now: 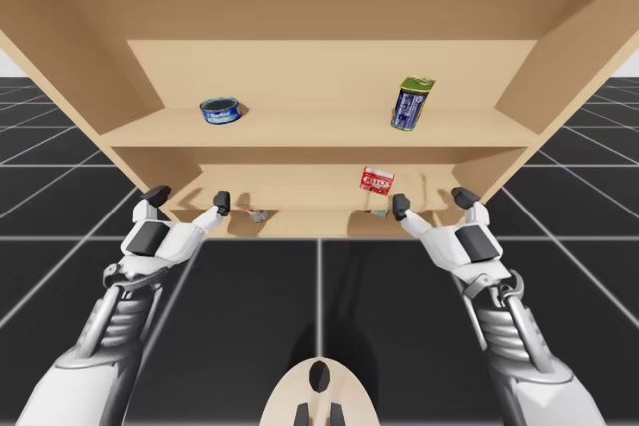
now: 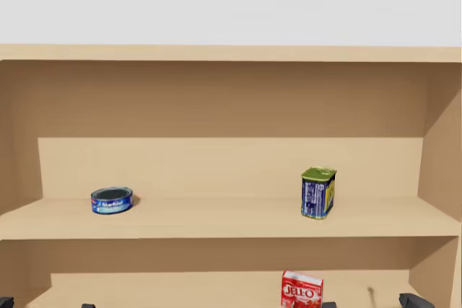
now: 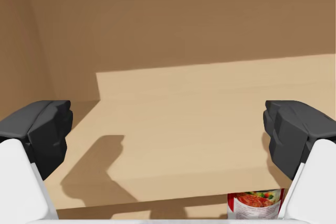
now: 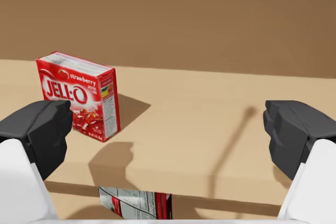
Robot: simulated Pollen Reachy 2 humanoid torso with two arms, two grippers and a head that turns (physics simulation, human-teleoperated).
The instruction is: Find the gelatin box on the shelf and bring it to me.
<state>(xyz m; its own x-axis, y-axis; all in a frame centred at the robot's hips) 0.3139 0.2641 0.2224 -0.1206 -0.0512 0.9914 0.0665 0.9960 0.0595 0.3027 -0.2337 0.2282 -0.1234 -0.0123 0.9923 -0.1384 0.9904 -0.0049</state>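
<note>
You see a red, white-lettered box (image 4: 79, 95) on a tan shelf (image 2: 216, 220). The flat can (image 2: 112, 200) is blue, the tall can (image 2: 317, 193) blue, green-topped.

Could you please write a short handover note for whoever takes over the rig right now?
Left gripper: open, holding nothing, in front of the lower shelf.
Right gripper: open, holding nothing. The red box stands upright on the lower shelf ahead of it, off toward one finger, untouched.
Done: box located.
Left: probably line the right gripper up on the box, grip it, draw it off the shelf and hand it over.
</note>
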